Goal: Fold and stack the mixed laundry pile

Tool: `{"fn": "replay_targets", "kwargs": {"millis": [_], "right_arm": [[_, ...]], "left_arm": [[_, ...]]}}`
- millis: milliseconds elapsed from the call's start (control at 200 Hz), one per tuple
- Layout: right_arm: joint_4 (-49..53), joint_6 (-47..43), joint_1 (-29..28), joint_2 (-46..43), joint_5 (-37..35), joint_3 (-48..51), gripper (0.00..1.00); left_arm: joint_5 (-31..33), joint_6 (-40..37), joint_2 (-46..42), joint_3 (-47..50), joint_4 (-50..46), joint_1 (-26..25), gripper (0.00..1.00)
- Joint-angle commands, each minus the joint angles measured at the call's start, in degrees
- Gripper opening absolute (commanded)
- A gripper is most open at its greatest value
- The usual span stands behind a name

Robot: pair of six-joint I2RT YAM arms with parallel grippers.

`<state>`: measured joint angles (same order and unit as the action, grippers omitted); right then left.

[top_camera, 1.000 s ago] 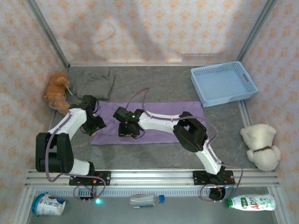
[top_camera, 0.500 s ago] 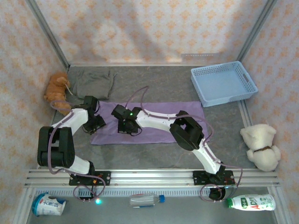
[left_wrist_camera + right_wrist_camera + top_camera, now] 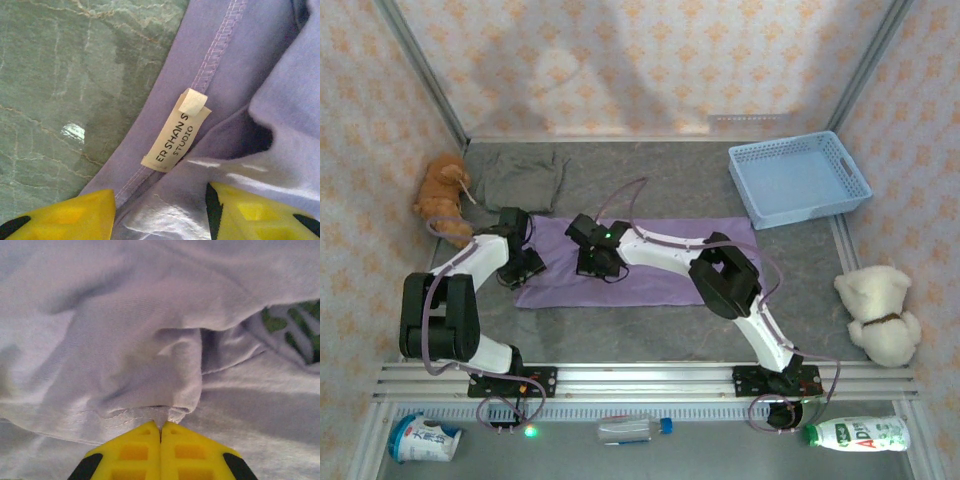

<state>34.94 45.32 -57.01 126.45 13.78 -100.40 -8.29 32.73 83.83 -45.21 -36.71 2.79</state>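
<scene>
Lavender shirt [image 3: 650, 265] lies flat on the tabletop [image 3: 650, 330], seemingly half folded: right fingers [image 3: 137, 450] pressed together on a hem fold, left fingers [image 3: 250, 215] spread astride its labelled edge. Grey-brown trousers [image 3: 523, 178], beyond the left fingers, lie folded, unstacked.

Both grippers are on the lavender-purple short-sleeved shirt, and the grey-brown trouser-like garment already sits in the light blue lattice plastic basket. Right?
Not quite. The top external view shows the grey-brown trouser-like garment on the table, far left, beside the orange plush toy, not in the light blue lattice basket. The left gripper and right gripper are on the lavender-purple shirt.
</scene>
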Motion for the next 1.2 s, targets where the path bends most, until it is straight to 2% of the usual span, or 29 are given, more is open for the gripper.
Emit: {"fn": "replay_targets", "kwargs": {"millis": [0, 290, 480, 565, 676, 791, 1026, 1196], "right_arm": [[-0.36, 0.92, 1.14, -3.47, -0.53, -0.05, 0.00], [-0.62, 0.93, 1.20, -1.70, 1.67, -1.55, 0.00], [0.66, 0.39, 1.39, -0.27, 2.24, -3.63, 0.00], [0.74, 0.46, 1.54, -0.24, 2.07, -3.52, 0.00], [0.41, 0.81, 1.47, -0.24, 2.13, -3.11, 0.00], [0.09, 1.00, 1.50, -0.07, 2.52, -3.12, 0.00], [-0.10, 1.34, 1.48, -0.07, 2.57, -2.68, 0.00], [-0.88, 1.84, 1.30, -0.16, 2.76, -2.34, 0.00]], "left_arm": [[1.97, -0.06, -1.62, 0.74, -1.94, 0.51, 0.52], [-0.62, 0.71, -1.19, 0.50, 0.31, 0.47, 0.28], [-3.05, 1.28, -0.75, 0.76, 0.26, 0.30, 0.32], [-0.48, 0.96, -2.03, 0.83, -2.48, 0.07, 0.35], [2.74, -0.09, -4.88, 1.78, -4.34, -0.02, 0.35], [0.27, 1.10, -6.30, 2.57, -3.65, -0.15, 0.34], [-0.15, 3.85, -9.36, 2.79, -5.44, -1.56, 0.35], [-1.37, 6.41, -6.62, 4.71, -1.88, -1.69, 0.35]]}}
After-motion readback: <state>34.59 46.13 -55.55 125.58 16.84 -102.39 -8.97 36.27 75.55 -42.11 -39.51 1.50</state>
